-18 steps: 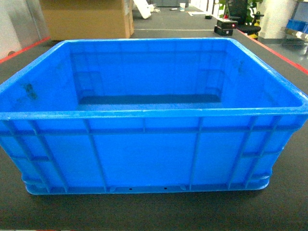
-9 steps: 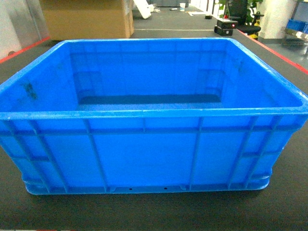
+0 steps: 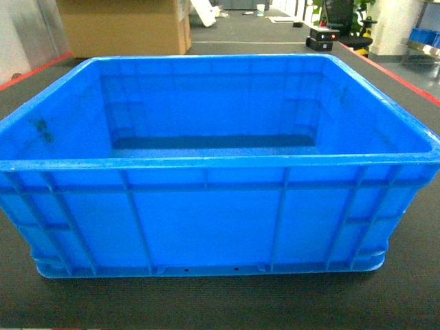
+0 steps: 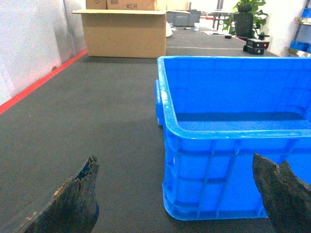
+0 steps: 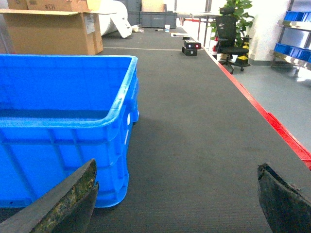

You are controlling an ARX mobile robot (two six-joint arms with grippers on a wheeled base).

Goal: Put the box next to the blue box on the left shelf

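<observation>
The box [image 3: 213, 172], a large bright-blue crate with a thick rim and ribbed walls, stands empty on the dark mat and fills the head view. Neither gripper shows there. In the left wrist view my left gripper [image 4: 173, 160] is open, its worn dark fingers [image 4: 73, 199] spread wide in front of the box's near-left corner [image 4: 194, 165], apart from it. In the right wrist view my right gripper [image 5: 176, 165] is open too, and the box [image 5: 63, 131] lies by its left finger [image 5: 68, 204], with bare mat between the tips. The left shelf and its blue box are out of view.
A big cardboard carton [image 3: 124, 27] stands behind the box at the far left. Red lines [image 5: 272, 121] border the mat on both sides. A black office chair [image 5: 231, 39], a plant and a small black device [image 3: 322, 38] stand far right, by a rack with blue bins [image 5: 291, 48].
</observation>
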